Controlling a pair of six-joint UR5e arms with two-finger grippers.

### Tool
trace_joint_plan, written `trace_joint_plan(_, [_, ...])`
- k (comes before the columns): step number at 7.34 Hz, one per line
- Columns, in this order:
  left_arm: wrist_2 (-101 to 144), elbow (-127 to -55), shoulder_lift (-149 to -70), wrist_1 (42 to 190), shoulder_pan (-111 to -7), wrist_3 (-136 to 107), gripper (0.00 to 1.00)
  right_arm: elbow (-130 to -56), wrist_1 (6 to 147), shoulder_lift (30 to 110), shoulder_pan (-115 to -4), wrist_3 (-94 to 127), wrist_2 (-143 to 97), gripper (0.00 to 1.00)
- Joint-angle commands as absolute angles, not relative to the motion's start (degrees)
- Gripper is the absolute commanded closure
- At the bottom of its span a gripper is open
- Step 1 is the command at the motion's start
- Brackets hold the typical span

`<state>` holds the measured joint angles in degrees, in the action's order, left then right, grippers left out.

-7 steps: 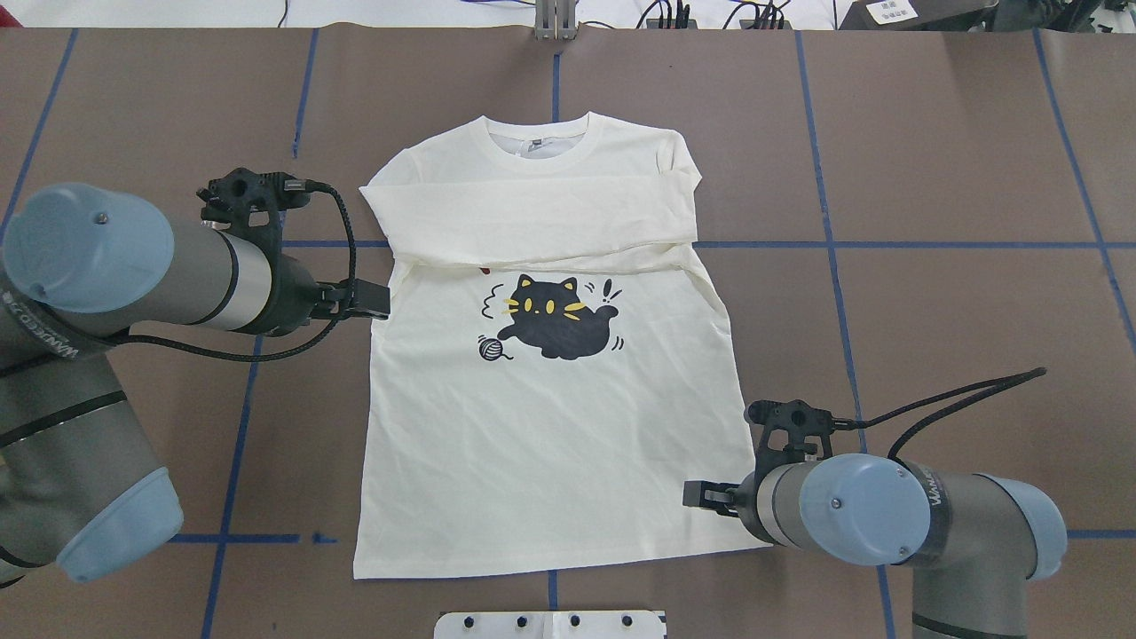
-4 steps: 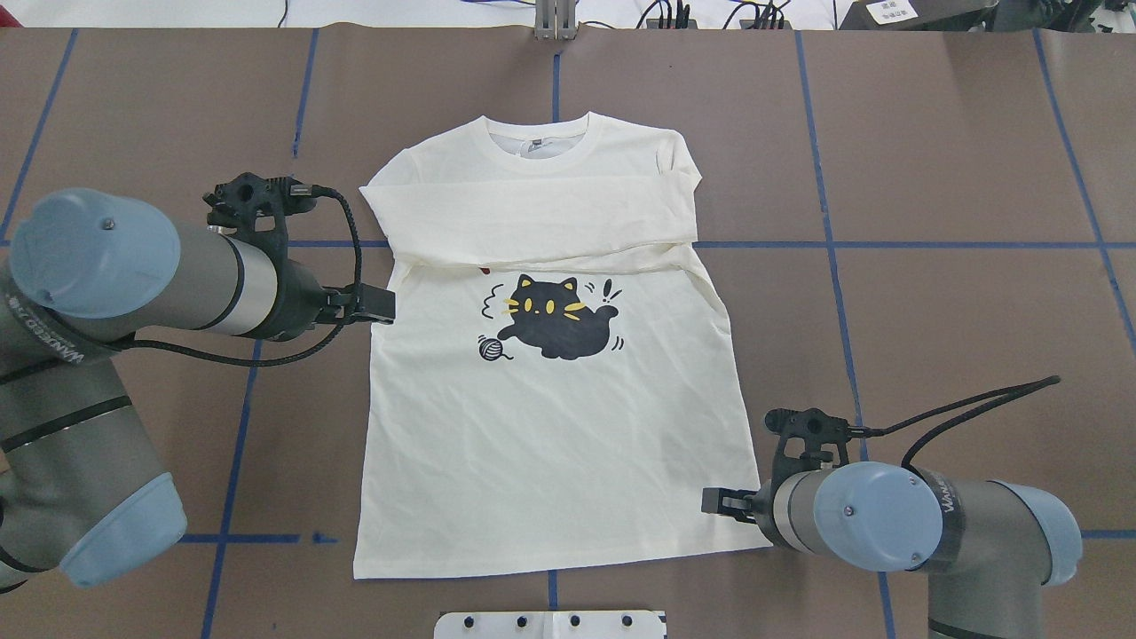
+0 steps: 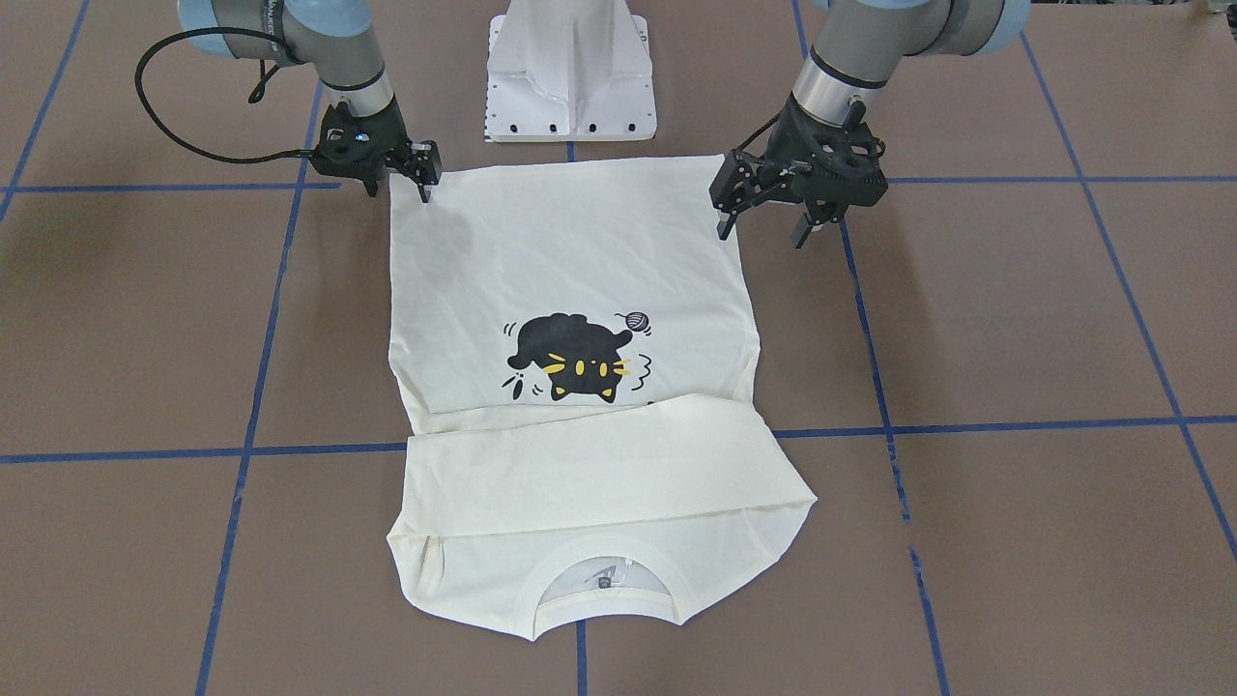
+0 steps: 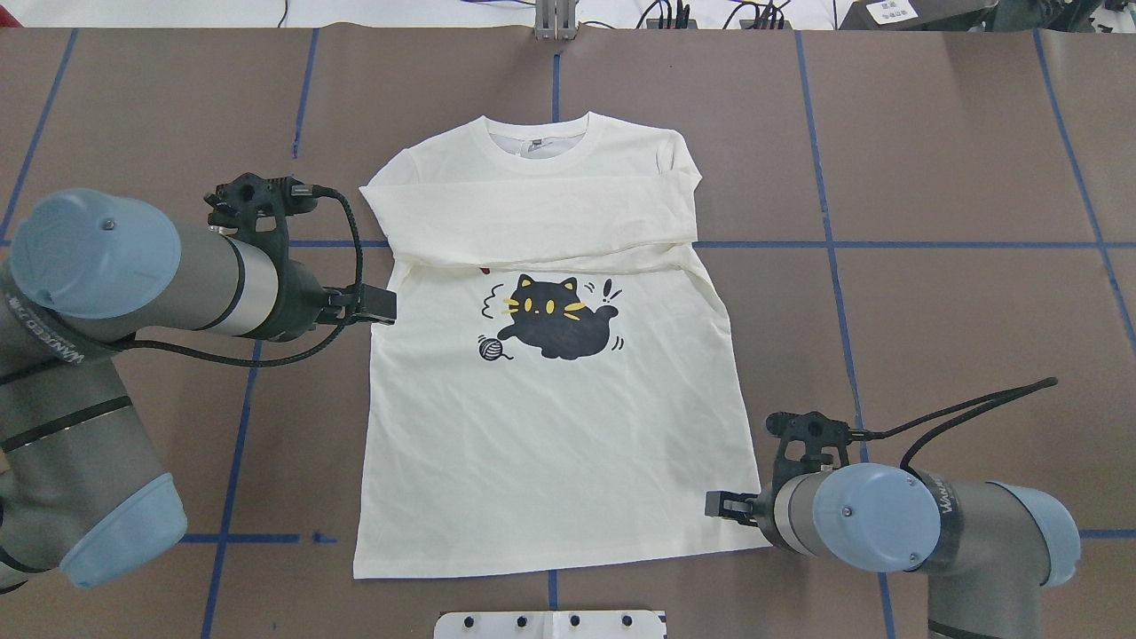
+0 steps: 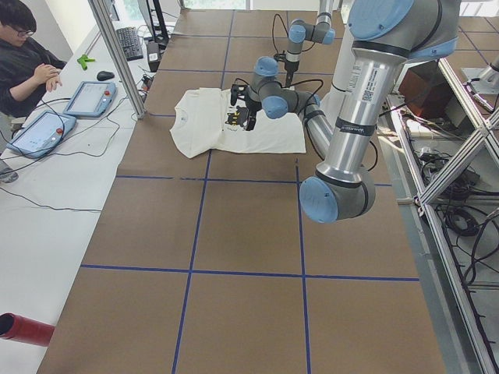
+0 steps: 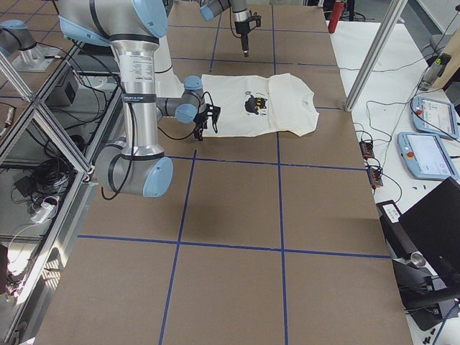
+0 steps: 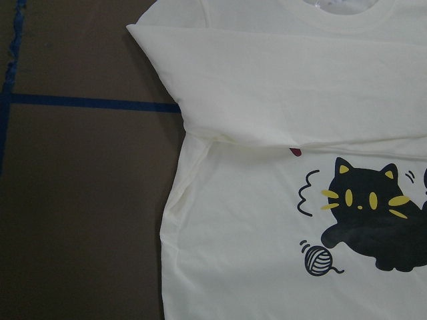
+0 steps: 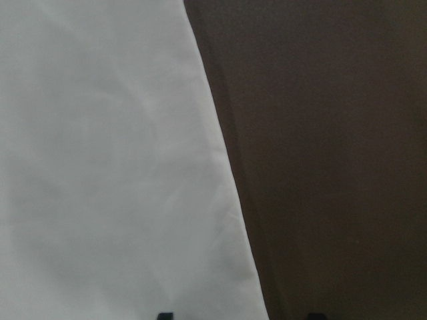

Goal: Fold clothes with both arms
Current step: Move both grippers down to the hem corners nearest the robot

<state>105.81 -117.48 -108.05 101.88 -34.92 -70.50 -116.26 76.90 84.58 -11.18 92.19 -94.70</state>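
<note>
The cream shirt (image 4: 550, 444) was laid flat on the brown table (image 4: 958, 302), cat print (image 4: 557, 321) up, both sleeves folded across its chest. The left gripper (image 3: 763, 222) was held spread wide with nothing grasped, the shirt's side edge just beside its fingers. The right gripper (image 3: 425, 180) was likewise parted and empty, the shirt's edge near the hem seen running between its fingertips (image 8: 165, 315).

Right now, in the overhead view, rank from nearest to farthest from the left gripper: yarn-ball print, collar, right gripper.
1. Yarn-ball print, mid-chest, beside the left gripper.
2. Collar, up at the far end.
3. Right gripper, at the opposite, near hem corner.
</note>
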Motion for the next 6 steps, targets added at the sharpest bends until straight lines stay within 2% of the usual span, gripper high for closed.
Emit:
trace_joint_plan(1, [105.82, -117.33, -108.19, 101.87, -34.89, -70.31, 0.00, -116.37, 76.90, 84.55, -11.16, 92.20, -95.18, 0.89])
trace_joint_plan(2, [105.82, -117.25, -108.19, 101.87, -34.89, -70.31, 0.00, -116.37, 76.90, 84.64, -11.16, 92.20, -95.45, 0.96])
trace_joint_plan(3, [105.82, -117.25, -108.11, 101.87, -34.89, -70.23, 0.00, -116.37, 76.90, 84.55, -11.16, 92.20, -95.54, 1.00])
trace_joint_plan(6, [105.82, -117.07, -107.67, 101.87, -34.46, -70.83, 0.00, -118.81, 76.82, 84.64, -11.25, 92.20, -95.37, 1.00])
